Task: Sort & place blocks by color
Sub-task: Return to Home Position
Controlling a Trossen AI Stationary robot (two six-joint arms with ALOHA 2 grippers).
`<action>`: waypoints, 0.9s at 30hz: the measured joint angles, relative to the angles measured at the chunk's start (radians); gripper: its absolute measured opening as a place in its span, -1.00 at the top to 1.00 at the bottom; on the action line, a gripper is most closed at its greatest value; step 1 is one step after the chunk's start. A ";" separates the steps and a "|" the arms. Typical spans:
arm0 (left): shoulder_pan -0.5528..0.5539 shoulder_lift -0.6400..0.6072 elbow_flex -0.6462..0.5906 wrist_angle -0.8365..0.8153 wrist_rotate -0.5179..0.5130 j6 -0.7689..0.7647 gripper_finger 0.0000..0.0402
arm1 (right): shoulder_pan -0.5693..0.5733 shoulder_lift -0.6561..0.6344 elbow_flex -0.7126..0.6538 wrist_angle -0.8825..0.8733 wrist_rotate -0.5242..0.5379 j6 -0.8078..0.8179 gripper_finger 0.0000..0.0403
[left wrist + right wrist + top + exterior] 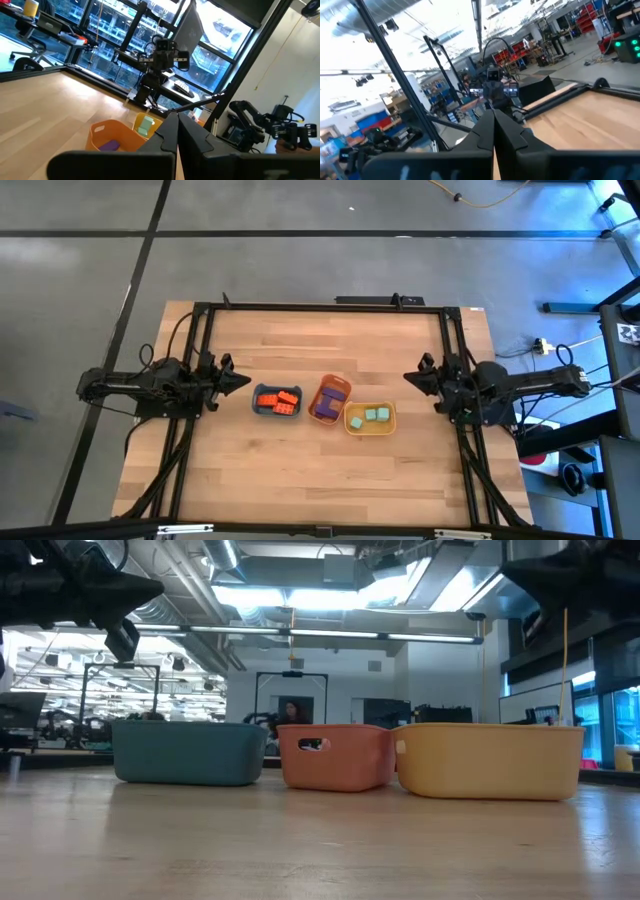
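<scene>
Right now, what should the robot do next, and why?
Probably just rest both arms: the orange blocks lie in the blue tray, purple blocks in the orange tray, green blocks in the yellow tray, and the left gripper and right gripper sit empty at the sides.

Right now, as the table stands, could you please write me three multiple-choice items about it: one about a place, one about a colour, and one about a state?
1. Where does the orange tray stand?
A. between the blue tray and the yellow tray
B. far from the other trays
C. stacked on another tray

2. What colour are the blocks in the blue tray?
A. purple
B. mint green
C. orange-red

3. How are the left pincer and the right pincer?
A. both shut, empty
B. both wide open
C. each shut on a block

Answers:
1 A: the low view shows it in the middle of the row.
2 C: the high view shows only orange-red there.
3 A: each wrist view shows its pincer closed on nothing.
</scene>
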 joint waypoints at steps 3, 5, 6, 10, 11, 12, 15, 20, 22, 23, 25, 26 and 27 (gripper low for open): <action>0.000 0.000 0.000 0.000 0.000 0.000 1.00 | 0.000 0.000 -0.068 0.095 0.009 0.026 1.00; 0.000 0.000 0.000 0.000 0.000 0.000 1.00 | 0.000 0.000 -0.066 0.080 0.025 0.018 1.00; 0.000 0.000 0.000 0.001 0.000 0.000 1.00 | 0.000 -0.001 -0.066 0.076 0.026 -0.002 1.00; 0.000 0.000 0.000 0.000 0.000 0.000 1.00 | 0.000 -0.010 -0.066 0.013 0.026 -0.082 1.00; 0.000 0.000 0.000 0.001 0.000 0.000 1.00 | 0.000 -0.016 -0.066 -0.023 0.026 -0.082 1.00; 0.000 0.000 0.000 0.000 0.000 0.000 1.00 | 0.000 -0.025 -0.066 -0.069 0.023 -0.081 1.00; 0.000 0.000 0.000 0.000 0.000 0.000 1.00 | 0.000 -0.058 -0.067 -0.181 -0.008 -0.084 1.00; 0.000 0.001 0.000 0.000 0.000 0.000 1.00 | 0.000 -0.144 -0.067 -0.328 -0.093 -0.124 1.00; 0.000 0.001 0.000 0.000 0.000 0.000 1.00 | 0.000 -0.172 -0.066 -0.397 -0.112 -0.112 1.00; 0.000 0.001 0.000 0.000 0.000 0.000 1.00 | 0.000 -0.175 -0.067 -0.416 -0.121 -0.108 0.99; 0.000 0.001 0.000 0.001 0.000 0.000 1.00 | 0.000 -0.173 -0.066 -0.416 -0.161 -0.117 0.97; 0.000 0.001 0.000 0.000 0.000 0.000 1.00 | 0.000 -0.171 -0.066 -0.413 -0.166 -0.135 0.96; 0.000 0.001 0.000 0.000 0.000 0.000 1.00 | 0.000 -0.169 -0.066 -0.413 -0.167 -0.145 0.94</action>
